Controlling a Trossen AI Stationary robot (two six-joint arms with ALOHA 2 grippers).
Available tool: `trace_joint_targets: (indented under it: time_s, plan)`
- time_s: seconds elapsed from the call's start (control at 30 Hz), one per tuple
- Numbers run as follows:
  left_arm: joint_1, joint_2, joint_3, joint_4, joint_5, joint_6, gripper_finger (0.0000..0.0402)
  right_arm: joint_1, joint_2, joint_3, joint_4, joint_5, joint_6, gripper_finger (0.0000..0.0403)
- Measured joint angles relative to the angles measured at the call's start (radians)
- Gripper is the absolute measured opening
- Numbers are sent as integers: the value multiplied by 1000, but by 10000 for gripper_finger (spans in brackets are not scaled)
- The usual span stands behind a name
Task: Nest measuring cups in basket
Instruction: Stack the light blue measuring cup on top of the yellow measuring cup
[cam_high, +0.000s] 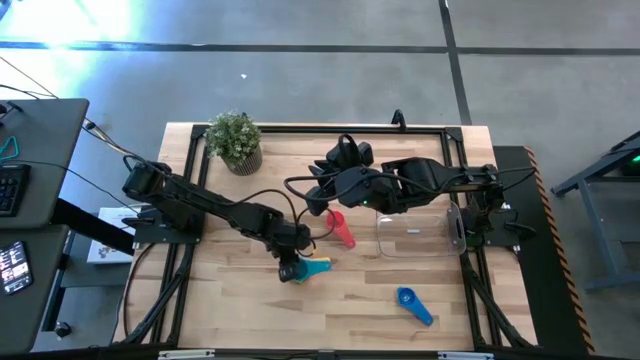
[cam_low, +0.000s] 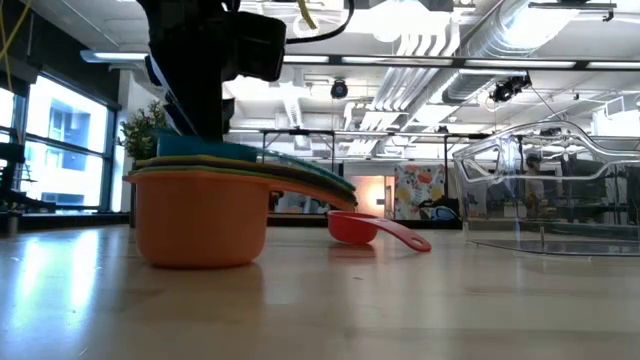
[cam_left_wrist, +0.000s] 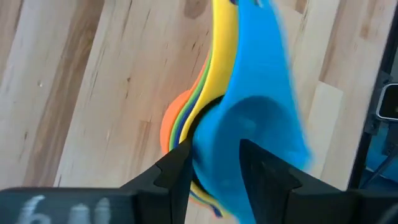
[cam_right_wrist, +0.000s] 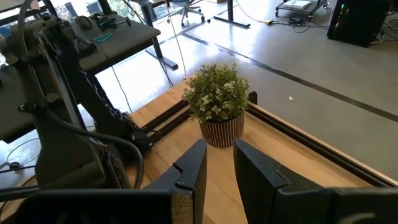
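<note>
Teal plastic fills the space between and just ahead of the left gripper (cam_left_wrist: 214, 163): its two dark fingers stand parted over the bowl of the teal measuring cup (cam_left_wrist: 261, 118), which tops a nested stack of cups whose yellow, green, dark and orange rims peek out to one side. The fingers look spread with the bowl between them; whether the pads touch the plastic I cannot tell. From table height the stack rests flat on the pale wooden table (cam_low: 320, 310) in the wide orange bottom cup (cam_low: 200, 215), so this looks like a release after adding a cup. To do it well, the fingers should lift straight up without dragging the rim, leaving the handles fanned the same way. Beyond the fingertips, toward the other arm, a small red scoop with a flat handle (cam_high: 341, 229) lies alone on the wood, and off to the side nearer the table's front edge sits a blue scoop (cam_high: 412, 304); both remain to be nested. Farther still stands the clear rectangular plastic basket (cam_high: 415, 231), with no coloured cups visible inside. The right gripper (cam_right_wrist: 217, 163) hangs above the table, its fingers close together holding nothing, aimed at a potted green plant in a ribbed pot (cam_right_wrist: 219, 102).
</note>
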Motion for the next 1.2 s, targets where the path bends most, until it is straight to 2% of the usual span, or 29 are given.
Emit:
trace_joint_targets:
  time_s: [0.5, 0.63, 0.93, 1.2]
  plan:
    - [18, -49, 0, -33, -6, 33, 122, 0, 0, 0, -54, -14, 0, 73]
    - [17, -102, -1, -28, -8, 53, 122, -1, -7, -1, -79, -71, 7, 73]
    - [19, -242, 0, -29, -68, 39, 122, -1, -17, -1, -79, -88, 9, 73]
    - [-67, -180, 0, 5, -129, 35, 122, -1, -17, -1, -85, -93, 53, 73]
